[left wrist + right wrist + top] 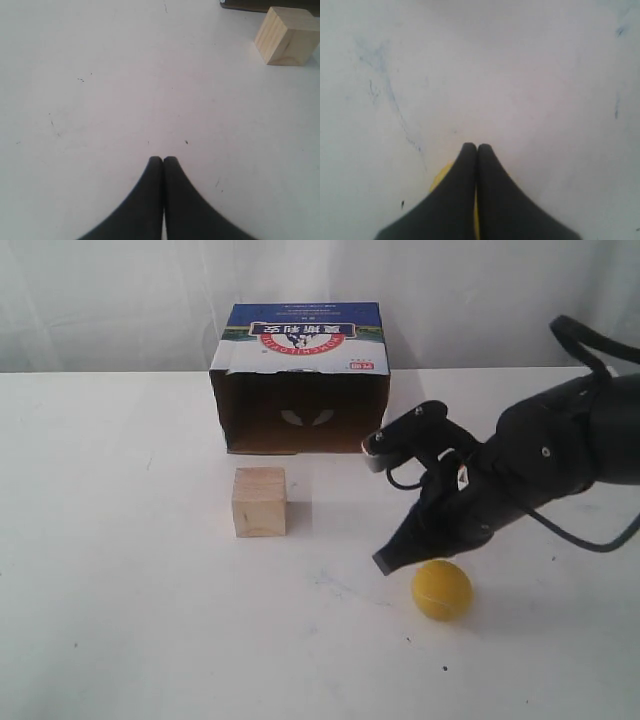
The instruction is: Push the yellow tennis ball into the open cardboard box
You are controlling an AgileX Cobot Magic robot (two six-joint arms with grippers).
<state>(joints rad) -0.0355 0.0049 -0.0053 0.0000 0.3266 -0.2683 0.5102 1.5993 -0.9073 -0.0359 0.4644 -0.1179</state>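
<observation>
On the white desk (120,620), the left wrist view shows the left gripper (162,160) hanging over bare surface with its two black fingers pressed tight together, clenched on nothing; a pale wooden cube (289,37) sits well apart from it near the edge of that view. In the exterior view the same cube (259,502) stands left of centre, just in front of the large brown open cardboard box (300,380). The box lies on its side at the back of the desk, its dark interior facing the camera and its blue-and-white printed panel on top. Further right, the black right arm reaches in from the right edge and slants down towards the desk. The right gripper (385,562) is also clenched, empty, with its fingers (465,165) meeting at the tips. The small fuzzy yellow tennis ball (442,589) rests on the desk just beside that tip, to the front right, well apart from the box. Whether they touch cannot be told. In the right wrist view a yellow sliver of the ball (441,179) peeks from behind the fingers.
</observation>
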